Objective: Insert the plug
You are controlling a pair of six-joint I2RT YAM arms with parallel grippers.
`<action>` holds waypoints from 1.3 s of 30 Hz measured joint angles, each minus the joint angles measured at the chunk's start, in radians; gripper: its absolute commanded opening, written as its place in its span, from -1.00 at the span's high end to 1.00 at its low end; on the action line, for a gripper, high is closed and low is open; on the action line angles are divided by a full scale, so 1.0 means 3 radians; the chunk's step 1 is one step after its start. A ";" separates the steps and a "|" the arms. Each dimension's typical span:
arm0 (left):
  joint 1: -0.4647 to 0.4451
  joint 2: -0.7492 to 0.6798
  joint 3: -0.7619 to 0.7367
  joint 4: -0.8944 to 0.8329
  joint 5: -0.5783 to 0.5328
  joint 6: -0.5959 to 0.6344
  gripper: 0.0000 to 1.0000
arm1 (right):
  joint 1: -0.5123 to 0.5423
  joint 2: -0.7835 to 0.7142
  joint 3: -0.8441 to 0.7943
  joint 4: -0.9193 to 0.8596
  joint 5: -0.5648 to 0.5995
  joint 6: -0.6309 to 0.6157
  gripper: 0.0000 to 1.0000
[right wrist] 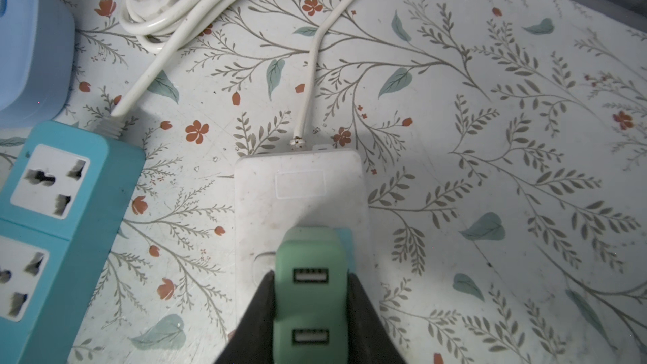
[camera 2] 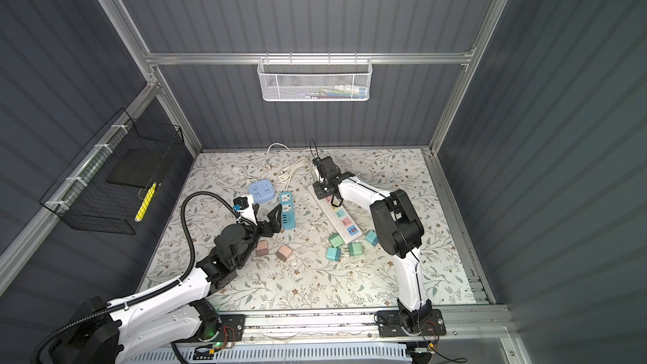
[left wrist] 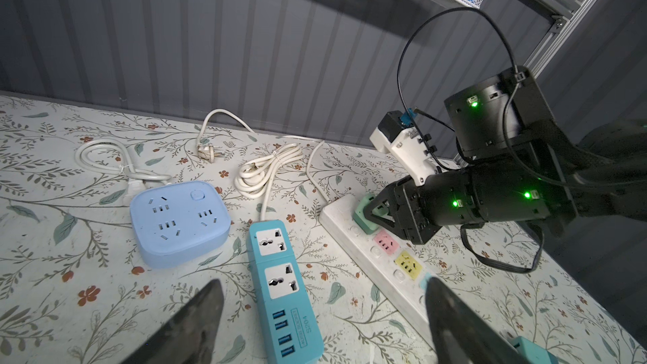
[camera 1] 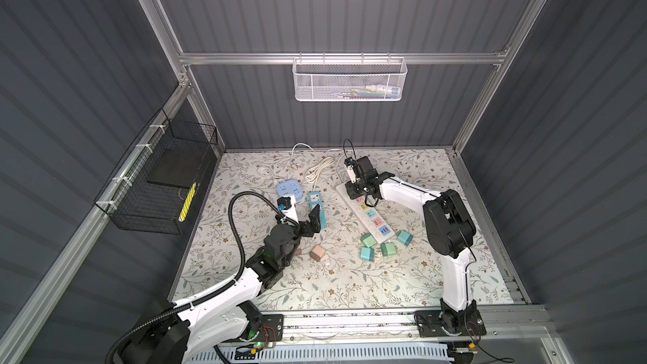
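My right gripper (right wrist: 310, 309) is shut on a green plug (right wrist: 310, 295) with two USB ports on its back. The plug stands on the far-end socket of the white power strip (right wrist: 301, 187), and its prongs are hidden. The left wrist view shows the same green plug (left wrist: 364, 210) upright on the white strip (left wrist: 353, 243), between the right gripper's fingers (left wrist: 371, 210). My left gripper (left wrist: 324, 288) hangs open with nothing in it, over the teal power strip (left wrist: 280, 274). In both top views the right gripper (camera 1: 353, 193) (camera 2: 321, 192) covers the strip's far end.
A light blue square socket block (camera 1: 289, 191) lies left of the teal strip (camera 1: 312, 201). Several loose green and teal plugs (camera 1: 367, 254) lie by the white strip's near end. Pink plugs (camera 2: 283, 253) sit near my left arm. White cords (camera 1: 317, 169) lie coiled at the back.
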 measured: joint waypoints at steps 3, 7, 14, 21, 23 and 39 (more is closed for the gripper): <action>0.0000 -0.0004 0.0000 0.0000 0.0015 0.0000 -0.80 | 0.0003 0.0015 0.0008 -0.0004 0.0001 -0.0036 0.54; 0.0000 -0.0020 0.0000 0.0000 0.0039 0.0001 -0.80 | 0.0003 0.0018 0.0010 -0.0006 -0.0001 -0.0053 0.54; 0.0000 -0.0028 0.0000 0.0000 0.0057 0.0001 -0.82 | 0.0003 0.0029 0.0050 -0.0058 -0.0022 -0.0079 0.23; 0.0000 -0.0028 0.0008 -0.0018 0.0060 -0.0001 -0.88 | 0.0032 0.0029 0.0095 -0.0660 -0.0251 -0.0076 -0.21; 0.0000 -0.0028 0.0029 -0.0050 0.0062 0.0000 -0.88 | 0.0029 0.0019 0.0150 -0.0743 -0.0263 -0.0067 -0.23; 0.0000 0.0031 0.0233 -0.0191 0.0127 -0.0003 -0.88 | -0.0167 -0.0106 0.0637 -0.0816 -0.0289 -0.0050 -0.20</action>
